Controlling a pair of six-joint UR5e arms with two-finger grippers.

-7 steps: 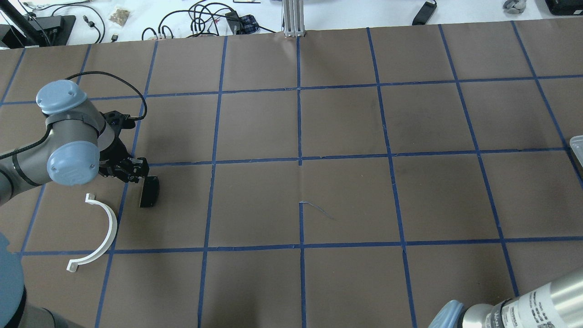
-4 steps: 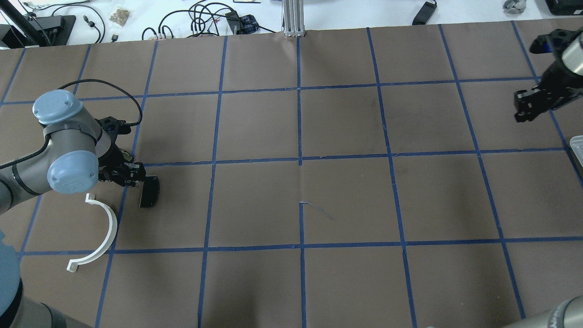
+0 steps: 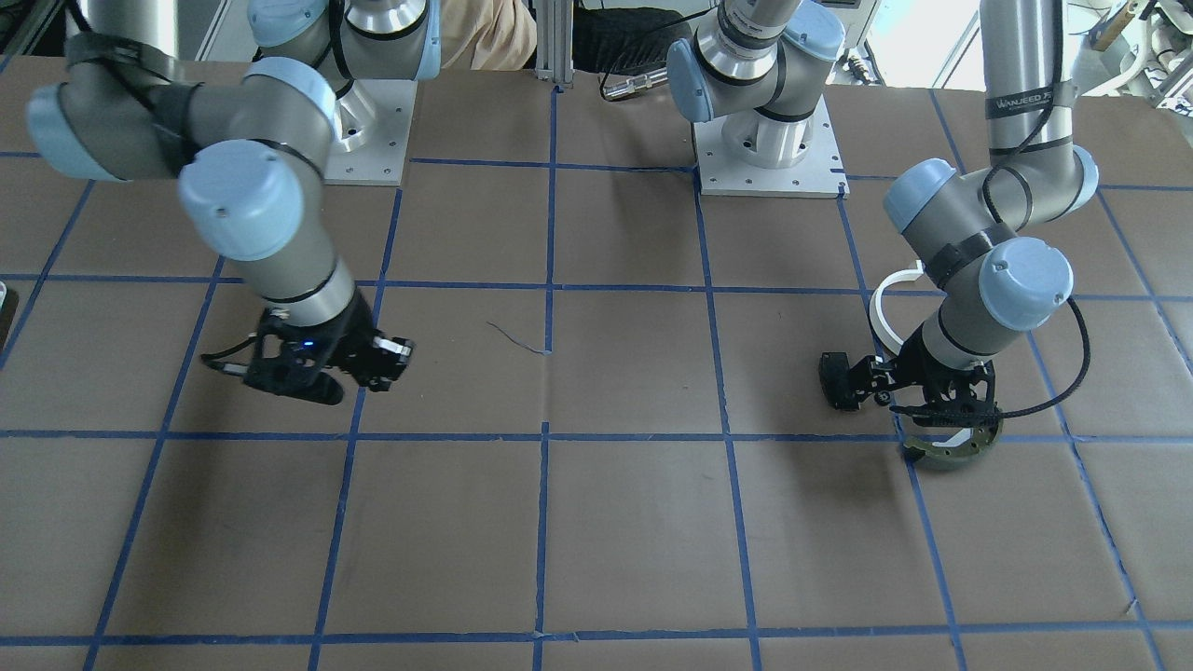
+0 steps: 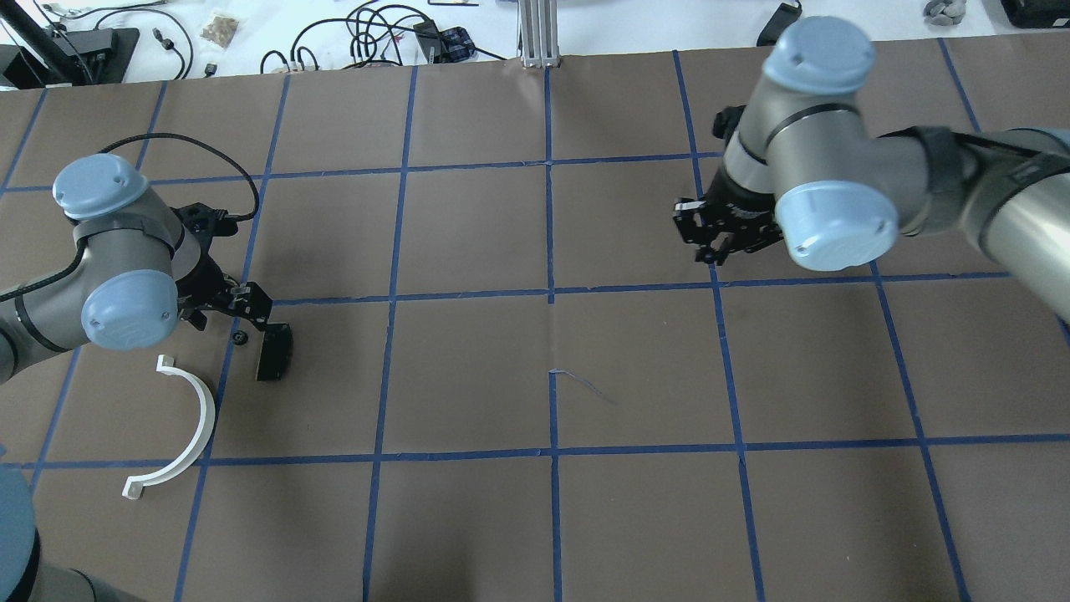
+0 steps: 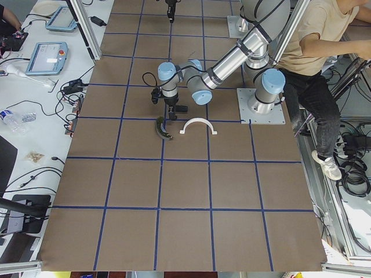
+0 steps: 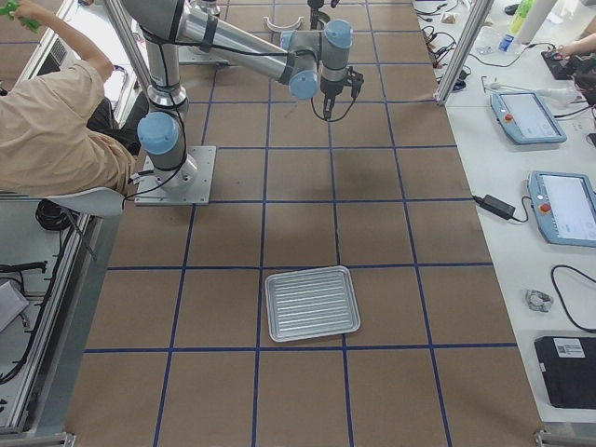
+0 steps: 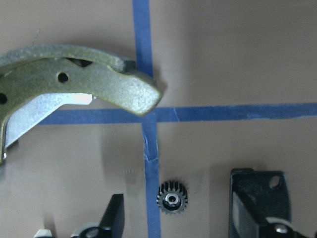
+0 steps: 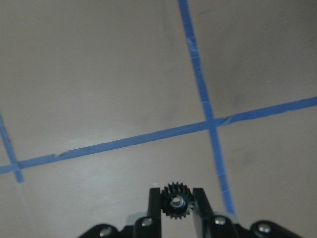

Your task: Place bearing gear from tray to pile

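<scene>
Right gripper (image 8: 176,197) clamped gear (image 8: 176,202); left gripper (image 7: 187,208) spread over second gear (image 7: 171,197) near left edge. Judged: carry low, release mid-table.

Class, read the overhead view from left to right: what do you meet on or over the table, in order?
White arc → loose gear → black pad → far across, the right gripper with its held gear.
</scene>
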